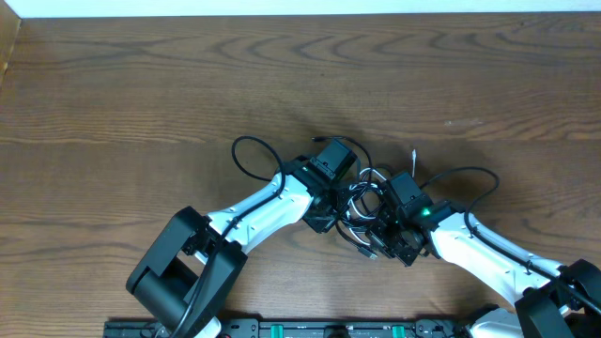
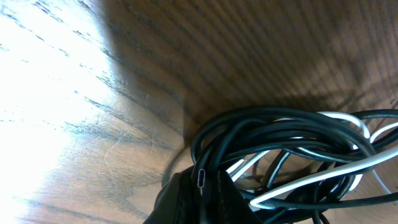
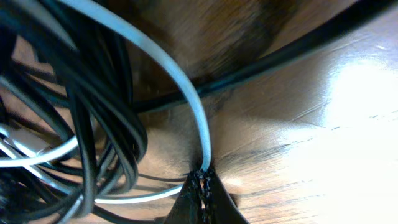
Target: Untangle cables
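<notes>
Cables [image 1: 362,202] lay bunched in one clump at the front middle of the table [image 1: 188,75], with both wrists crowded over it and close to each other.

Right gripper [image 3: 203,182]: fingers pressed together, the white cable [image 3: 186,93] running straight down into the pinch at the very tips. It was a thin hold, and a sideways tug could let the cord slip out.

Left gripper [image 2: 198,198]: fingers pressed together low in its own view, apparently nipping the black cables [image 2: 249,121] close by a small plug [image 2: 201,178]. Which strand, or how many, could not be told.

Hazards noted:
- The white cable was threaded through several black loops in both wrist views. Drawing the hands apart could cinch the knot tighter instead of opening it.
- If the left pinch held more than one strand, the whole clump would likely drag along the smooth wood with nothing separating.
- The plug could catch inside a loop and jam.
- With the wrists this close, a careless move risked them knocking together.
- The left arm's own wire [image 1: 246,155] looped just beside the clump and might snag
</notes>
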You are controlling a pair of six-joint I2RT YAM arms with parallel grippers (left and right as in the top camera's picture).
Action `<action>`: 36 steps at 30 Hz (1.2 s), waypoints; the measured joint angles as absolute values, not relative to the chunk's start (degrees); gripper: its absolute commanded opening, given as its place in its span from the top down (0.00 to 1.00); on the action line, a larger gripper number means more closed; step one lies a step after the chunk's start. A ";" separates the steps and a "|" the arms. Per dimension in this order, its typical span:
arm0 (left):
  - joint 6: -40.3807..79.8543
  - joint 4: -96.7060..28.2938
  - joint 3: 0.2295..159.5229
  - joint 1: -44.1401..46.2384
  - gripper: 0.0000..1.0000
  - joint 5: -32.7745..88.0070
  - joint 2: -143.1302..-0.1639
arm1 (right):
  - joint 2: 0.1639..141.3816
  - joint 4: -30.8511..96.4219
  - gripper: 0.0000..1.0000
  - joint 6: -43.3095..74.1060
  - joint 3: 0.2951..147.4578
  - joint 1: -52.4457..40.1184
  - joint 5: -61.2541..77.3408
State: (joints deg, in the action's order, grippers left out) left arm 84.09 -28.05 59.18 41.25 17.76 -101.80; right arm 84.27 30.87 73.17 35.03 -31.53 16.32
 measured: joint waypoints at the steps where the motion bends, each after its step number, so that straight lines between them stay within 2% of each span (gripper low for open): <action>1: 84.09 -28.05 59.18 41.25 0.92 17.76 -101.80 | 84.27 31.35 0.99 71.79 35.03 -31.53 16.60; 5: 83.83 -28.08 59.18 41.25 0.91 17.76 -101.80 | 84.27 34.50 0.99 64.99 35.16 -30.68 17.63; 7: 83.35 -28.08 59.18 41.25 0.85 17.72 -101.80 | 84.23 38.00 0.99 62.46 35.44 -29.56 17.50; 11: 81.58 -28.08 59.18 41.25 0.83 16.67 -101.80 | 83.88 46.87 0.99 60.07 35.22 -26.28 14.79; 12: 81.17 -28.05 59.18 41.25 0.78 16.27 -101.80 | 83.81 48.42 0.99 59.72 35.07 -25.58 13.89; 17: 80.31 -28.03 59.18 41.25 0.78 14.11 -101.80 | 83.72 52.01 0.99 58.94 34.76 -21.71 10.44; 18: 80.20 -28.03 59.18 41.28 0.78 13.87 -101.80 | 83.72 51.72 0.96 58.70 34.74 -21.34 10.59; 20: 79.88 -28.03 59.18 41.30 0.85 13.54 -101.80 | 83.59 50.54 0.66 58.00 34.72 -21.10 11.46; 22: 79.77 -27.99 59.18 41.30 0.89 13.37 -101.80 | 83.26 47.72 0.56 56.64 34.68 -21.06 14.48; 27: 80.49 -27.97 59.18 41.30 0.89 13.65 -101.80 | 83.18 39.90 0.59 54.78 34.57 -21.06 23.46; 30: 81.23 -27.97 59.18 41.30 0.89 13.85 -101.80 | 83.42 38.04 0.50 55.81 34.30 -21.08 26.17; 36: 81.65 -27.97 59.18 41.30 0.89 13.87 -101.80 | 83.42 36.45 0.44 63.51 34.24 -21.08 25.12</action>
State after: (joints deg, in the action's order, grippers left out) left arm 81.65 -27.97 59.18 41.30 13.87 -101.80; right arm 83.42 36.45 63.51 34.24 -21.08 25.12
